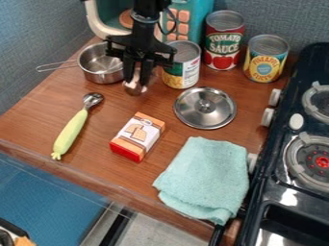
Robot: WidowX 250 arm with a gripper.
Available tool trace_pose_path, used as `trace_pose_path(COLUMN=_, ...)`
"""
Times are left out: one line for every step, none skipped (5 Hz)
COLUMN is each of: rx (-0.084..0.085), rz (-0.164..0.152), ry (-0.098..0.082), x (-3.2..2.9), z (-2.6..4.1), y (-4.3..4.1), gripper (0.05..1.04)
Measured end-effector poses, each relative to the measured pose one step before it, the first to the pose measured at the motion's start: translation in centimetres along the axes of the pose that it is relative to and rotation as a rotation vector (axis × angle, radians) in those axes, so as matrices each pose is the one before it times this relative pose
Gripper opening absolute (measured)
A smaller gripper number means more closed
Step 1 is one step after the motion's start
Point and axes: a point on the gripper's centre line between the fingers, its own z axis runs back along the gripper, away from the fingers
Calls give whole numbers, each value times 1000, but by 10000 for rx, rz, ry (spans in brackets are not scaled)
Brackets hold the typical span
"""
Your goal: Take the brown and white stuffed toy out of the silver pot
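Camera view: black gripper [137, 82] hangs down over the back part of the wooden counter [35, 115], jaws closed on a small brown and white object [134, 89], its lower end poking out below the tips; whether the object touches the wood, cannot tell; exact kind unclear, mostly hidden by the jaws. Metal saucepan [101, 73] just left of it in the view, handle out toward the wall [38, 38]; green, white and yellow can [183, 68] just to the right, upright; behind that, taller red can with tomato pictures [223, 43], also upright; yellow can with blue bands [264, 61] further right, upright. Teal toy oven [201, 9] with orange buttons at the back, behind the arm. Round metal lid [206, 106] lies flat, knob up, in front of the cans; orange, white and red box [137, 136] lies mid-counter; spoon [74, 126] with pale green handle lies to the left, metal bowl toward the saucepan; light teal cloth [204, 177] lies folded near the front edge, beside the black stove [265, 175] at right.
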Motion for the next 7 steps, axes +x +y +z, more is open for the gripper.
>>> trace_pose_path(rx=159, rz=153, ry=403, x=-486, z=-1075, y=-86, gripper=255)
trace_pose_path(rx=116, rz=62, ry=395, x=-499, z=-754, y=-23, gripper=330)
trace_pose_path(rx=36, rz=78, ry=103, x=-106, z=101, y=60, gripper=632)
trace_pose_path(rx=63, rz=84, ry=-58, x=0, z=434, y=225, gripper=912)
trace_pose_path(rx=131, rz=402, ry=-922, x=666, z=3925, y=430, gripper=1007)
trace_pose_path(rx=-150, rz=-57, ry=-297, x=-132, z=1781, y=-413, gripper=1001)
trace_pose_path(rx=-185, rz=-469, ry=209, x=-389, z=454, y=-503, gripper=1000)
